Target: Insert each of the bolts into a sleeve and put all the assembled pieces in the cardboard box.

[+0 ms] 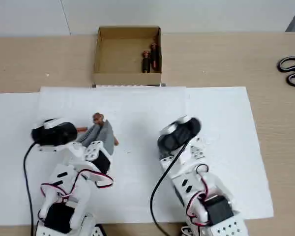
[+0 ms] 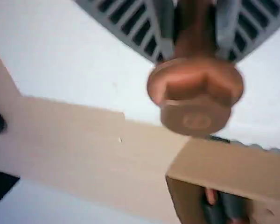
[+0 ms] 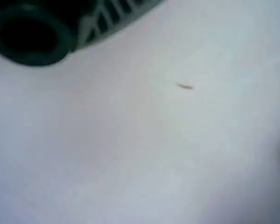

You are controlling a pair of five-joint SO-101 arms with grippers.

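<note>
Between the left tool's (image 1: 99, 127) clenched jaws sits a bolt (image 2: 196, 93), head toward the cardboard box (image 1: 128, 77) ahead, which holds two assembled pieces (image 1: 150, 57); the right tool's (image 1: 173, 135) grip I cannot tell; next, probably, sleeving or boxing this bolt.

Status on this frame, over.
Left gripper shut on bolt, short of cardboard box. Two assembled pieces inside box. Right arm low over white paper. Nothing between bolt and box.
</note>
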